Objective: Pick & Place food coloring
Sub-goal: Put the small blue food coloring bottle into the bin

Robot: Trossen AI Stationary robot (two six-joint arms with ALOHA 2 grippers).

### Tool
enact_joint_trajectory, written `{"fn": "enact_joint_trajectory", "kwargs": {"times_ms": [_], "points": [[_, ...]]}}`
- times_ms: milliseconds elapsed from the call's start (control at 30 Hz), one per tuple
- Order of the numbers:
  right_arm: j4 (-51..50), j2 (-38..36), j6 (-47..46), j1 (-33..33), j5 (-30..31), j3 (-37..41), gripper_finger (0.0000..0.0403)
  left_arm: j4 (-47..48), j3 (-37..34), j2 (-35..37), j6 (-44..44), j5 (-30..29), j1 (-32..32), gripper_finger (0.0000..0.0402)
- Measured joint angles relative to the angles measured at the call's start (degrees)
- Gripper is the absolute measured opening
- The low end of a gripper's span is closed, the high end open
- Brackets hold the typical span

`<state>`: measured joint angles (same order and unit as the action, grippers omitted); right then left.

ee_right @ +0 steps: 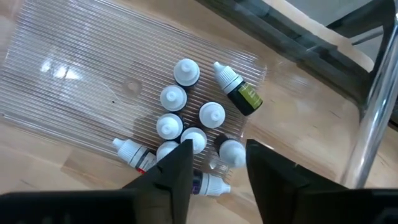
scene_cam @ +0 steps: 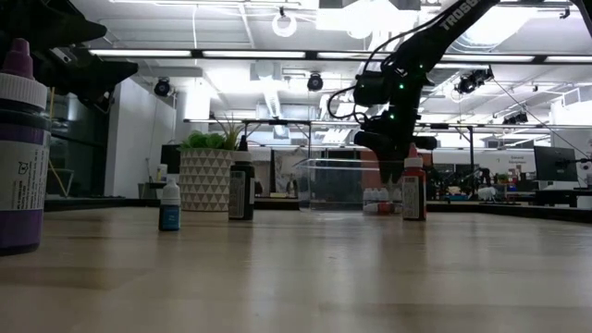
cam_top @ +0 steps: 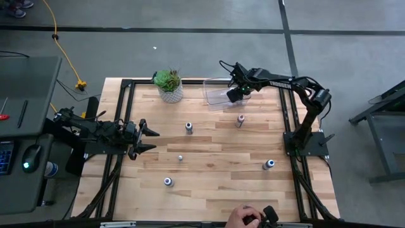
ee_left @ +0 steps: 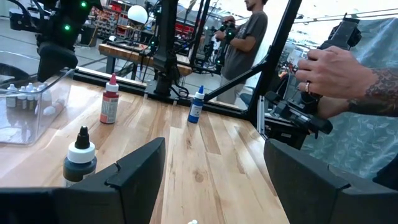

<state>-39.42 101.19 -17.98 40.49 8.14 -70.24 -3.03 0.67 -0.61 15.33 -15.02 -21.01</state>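
Note:
Several small food coloring bottles with white caps [ee_right: 186,127] stand and lie in the clear plastic bin [cam_top: 218,95] at the table's far right. My right gripper [ee_right: 217,152] [cam_top: 235,94] hangs over them, pointing steeply down, open, with nothing between its fingers; in the high view it is over the bin. More bottles stand upright on the wooden table: a dark one [cam_top: 188,127], a red one [cam_top: 240,120], a tiny one [cam_top: 180,158], a purple-topped one and a blue-topped one [cam_top: 269,164] [cam_top: 168,182]. My left gripper [cam_top: 147,139] waits open at the table's left edge.
A green potted plant [cam_top: 169,85] stands left of the bin at the far edge. A person's hand [cam_top: 243,217] holds a device at the table's near edge. A black metal frame [cam_top: 288,107] borders the table. Bare wood lies between the standing bottles.

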Motion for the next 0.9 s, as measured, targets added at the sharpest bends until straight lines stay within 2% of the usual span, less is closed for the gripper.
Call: {"fn": "enact_joint_trajectory", "kwargs": {"times_ms": [200, 500, 900], "points": [[0.0, 0.0, 0.0, 0.0, 0.0, 0.0, 0.0164, 0.0, 0.0, 0.0, 0.0, 0.0, 0.0, 0.0271], [0.7, -1.5, 1.1, 0.0, 0.1, -1.9, 0.0169, 0.0, 0.0, 0.0, 0.0, 0.0, 0.0, 0.0271], [-1.9, -1.9, 10.3, -2.7, -6.4, -12.7, 0.017, 0.0, 0.0, 0.0, 0.0, 0.0, 0.0, 0.0271]]}}
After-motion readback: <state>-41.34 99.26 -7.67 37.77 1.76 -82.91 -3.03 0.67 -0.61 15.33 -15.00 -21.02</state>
